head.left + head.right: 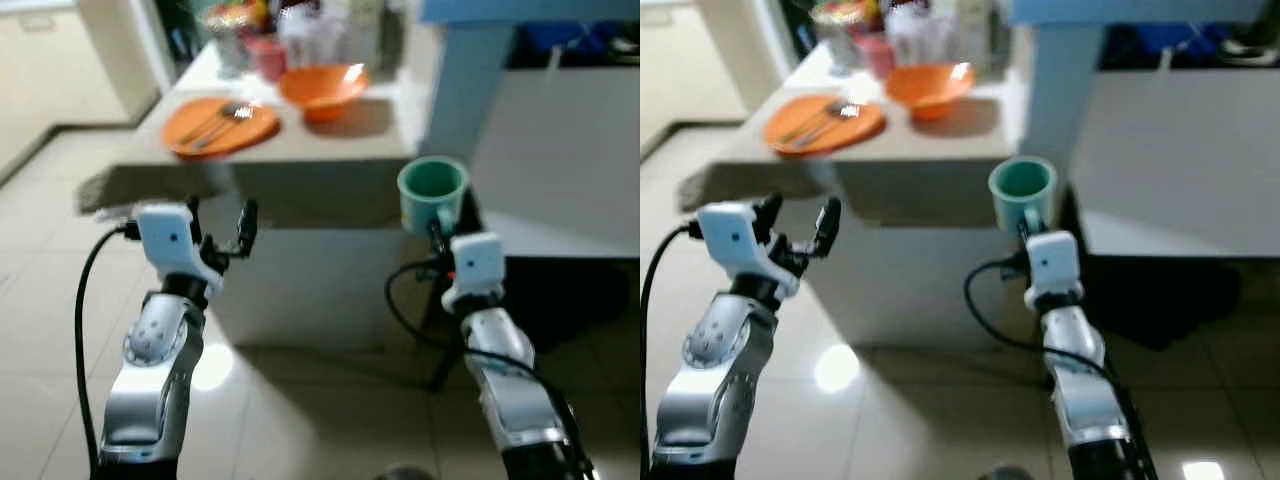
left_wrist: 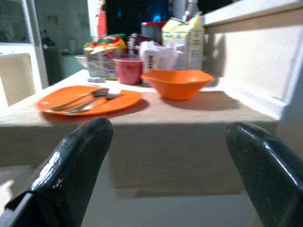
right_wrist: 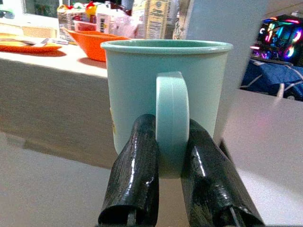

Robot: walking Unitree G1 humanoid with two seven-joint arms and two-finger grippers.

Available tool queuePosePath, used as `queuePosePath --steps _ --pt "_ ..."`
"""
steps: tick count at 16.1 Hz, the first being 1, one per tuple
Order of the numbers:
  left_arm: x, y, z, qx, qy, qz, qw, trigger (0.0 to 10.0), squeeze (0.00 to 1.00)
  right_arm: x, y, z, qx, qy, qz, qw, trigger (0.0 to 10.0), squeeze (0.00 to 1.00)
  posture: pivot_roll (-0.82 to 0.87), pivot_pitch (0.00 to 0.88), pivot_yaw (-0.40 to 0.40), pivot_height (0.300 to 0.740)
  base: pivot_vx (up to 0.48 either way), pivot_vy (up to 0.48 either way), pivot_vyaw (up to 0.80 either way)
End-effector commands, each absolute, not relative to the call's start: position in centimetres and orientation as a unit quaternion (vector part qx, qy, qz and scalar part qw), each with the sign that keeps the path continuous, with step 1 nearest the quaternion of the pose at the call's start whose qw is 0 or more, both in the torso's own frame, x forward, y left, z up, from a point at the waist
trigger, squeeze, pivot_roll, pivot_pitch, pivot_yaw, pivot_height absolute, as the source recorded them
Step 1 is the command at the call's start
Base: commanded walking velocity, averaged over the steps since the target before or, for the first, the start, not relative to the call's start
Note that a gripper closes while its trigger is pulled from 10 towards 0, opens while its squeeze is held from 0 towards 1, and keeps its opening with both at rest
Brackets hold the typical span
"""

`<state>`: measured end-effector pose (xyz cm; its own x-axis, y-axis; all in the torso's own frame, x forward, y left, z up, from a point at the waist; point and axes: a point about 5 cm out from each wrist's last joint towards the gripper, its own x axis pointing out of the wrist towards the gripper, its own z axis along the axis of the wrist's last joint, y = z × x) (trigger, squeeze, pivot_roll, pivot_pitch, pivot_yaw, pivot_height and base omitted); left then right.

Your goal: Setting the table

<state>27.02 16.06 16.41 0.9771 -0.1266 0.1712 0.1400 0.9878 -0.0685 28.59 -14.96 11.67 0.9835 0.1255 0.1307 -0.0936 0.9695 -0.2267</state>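
Cup: pale green mug (image 1: 432,190) was held upright in the air, short of the near edge of the table (image 1: 330,145) and off toward its right end, not yet over the top.
Right gripper: right gripper (image 3: 171,156) was clamped on the mug's handle alone, one black finger on each side of it; the cup body hung free beyond the fingertips.
Left gripper: left gripper (image 1: 222,228) was raised before the table's near edge, fingers spread apart, nothing between them.
Table: orange plate (image 1: 220,126) lay at the left with a spoon and fork (image 1: 222,117) on it; orange bowl (image 1: 322,90) sat to the right of the plate, slightly farther back; a red cup (image 1: 268,56) and cartons stood at the far side.
Risk 1: the handle-only grip looked liable to let the mug pivot or slip, since the weight sat ahead of the fingers.
Risk 2: mug base appeared near tabletop height; advancing without lifting could knock it on the edge.
Risk 3: bare space right of the bowl looked narrow, so a careless placement could nudge the bowl.
Image quality: head views were blurred, so fine clearances could not be judged.
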Motion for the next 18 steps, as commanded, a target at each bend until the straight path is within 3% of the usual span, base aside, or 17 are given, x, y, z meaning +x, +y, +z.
queuePosePath --steps 1,18 --pt "27.2 15.8 16.5 -0.040 -0.085 -0.071 0.993 10.0 0.00 28.8 -15.3 11.9 -0.118 -0.078 0.050 0.989 10.0 0.00 -0.15 0.000 0.093 0.740 0.000 -0.431 0.00" --pt "27.8 14.6 16.4 -0.025 -0.084 -0.094 0.992 10.0 0.00 28.8 -15.5 11.4 -0.125 -0.080 0.042 0.988 10.0 0.00 -0.17 0.000 0.101 0.740 0.274 -0.390 0.00"
